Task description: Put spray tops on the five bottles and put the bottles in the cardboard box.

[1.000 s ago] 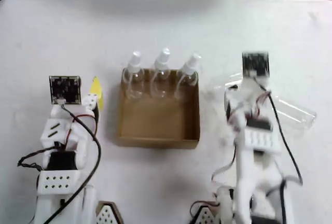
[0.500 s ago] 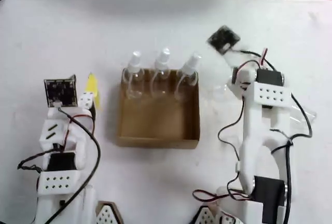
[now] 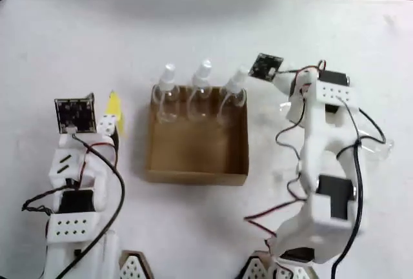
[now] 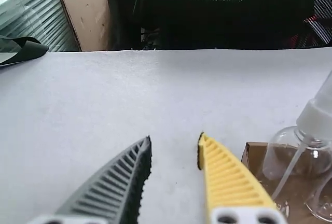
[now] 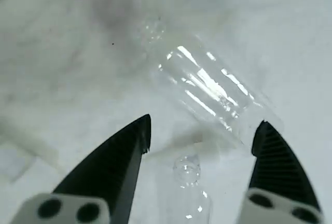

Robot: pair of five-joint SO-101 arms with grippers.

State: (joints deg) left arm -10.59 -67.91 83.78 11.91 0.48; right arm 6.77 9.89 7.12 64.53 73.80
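Three clear bottles with white spray tops point(image 3: 201, 92) stand in a row along the far wall of the cardboard box point(image 3: 193, 163). In the right wrist view my right gripper point(image 5: 203, 128) hangs open just above two uncapped clear bottles lying on the white table. One bottle point(image 5: 212, 89) lies beyond the fingertips, and the neck of the other point(image 5: 187, 171) sits between the fingers. In the high view part of a lying bottle point(image 3: 373, 144) shows beside the right arm. My left gripper point(image 4: 174, 149) is open and empty left of the box, its yellow finger point(image 3: 115, 107) nearest it.
The white table point(image 3: 77, 40) stretches wide behind and to the left of the box. The nearest capped bottle point(image 4: 311, 141) and a box corner point(image 4: 253, 151) lie close beside my left gripper. Cables trail from both arms near the front edge.
The right arm has stretched farther out over the lying bottles and turned its wrist toward the box. The left arm has barely shifted.
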